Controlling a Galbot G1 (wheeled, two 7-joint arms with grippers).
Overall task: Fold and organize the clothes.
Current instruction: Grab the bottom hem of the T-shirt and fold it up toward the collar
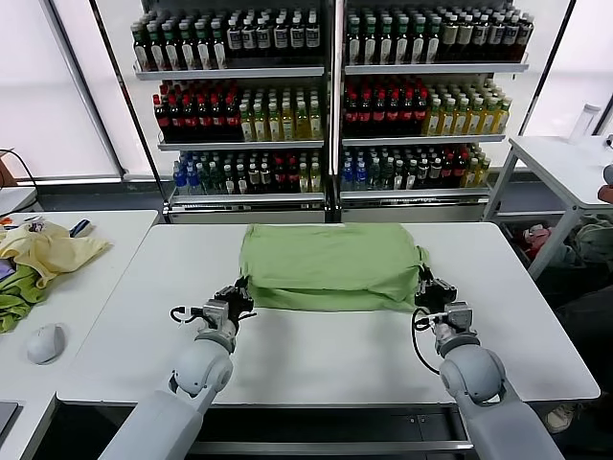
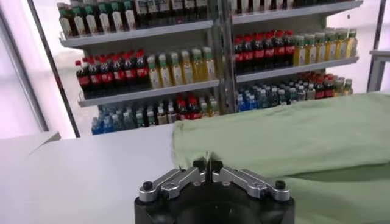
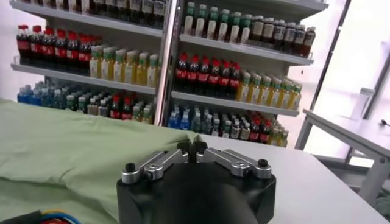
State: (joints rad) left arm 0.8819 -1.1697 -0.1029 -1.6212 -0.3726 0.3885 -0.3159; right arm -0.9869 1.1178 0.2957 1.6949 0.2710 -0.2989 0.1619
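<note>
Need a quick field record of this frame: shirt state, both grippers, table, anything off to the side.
shirt: light green polo shirt, partly folded, lying on the white table; print not visible
left gripper: left gripper at the shirt's near left corner, fingers shut on the fabric edge
right gripper: right gripper at the shirt's near right corner, fingers slightly open at the fabric
side table: pale yellow garment and darker green cloth on the table to the left
background: bottle shelves behind the table
</note>
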